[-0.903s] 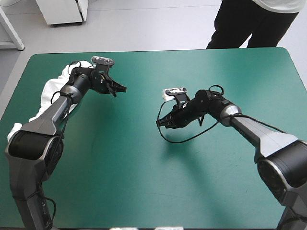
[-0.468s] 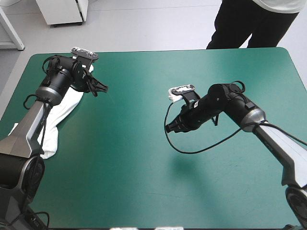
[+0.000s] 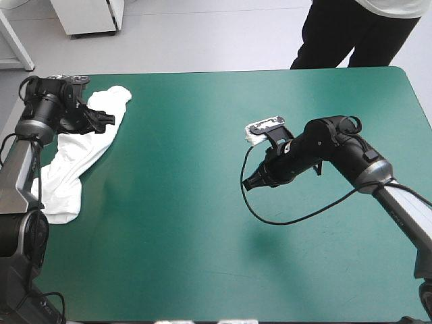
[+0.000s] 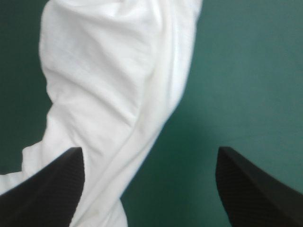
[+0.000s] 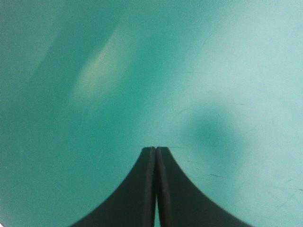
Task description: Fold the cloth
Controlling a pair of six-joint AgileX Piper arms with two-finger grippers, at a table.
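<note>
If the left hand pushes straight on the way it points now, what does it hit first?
Most likely the T-shirt: its white folds lie just ahead of the open left hand, with bare teal-green cover beside them. Depth is unclear, so contact may come sooner or later than it looks.

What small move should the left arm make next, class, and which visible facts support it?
Probably lower the left gripper and shut its fingers on the T-shirt: they stand open above the crumpled cloth, holding nothing. The right gripper is shut over bare teal-green cover, far off.
</note>
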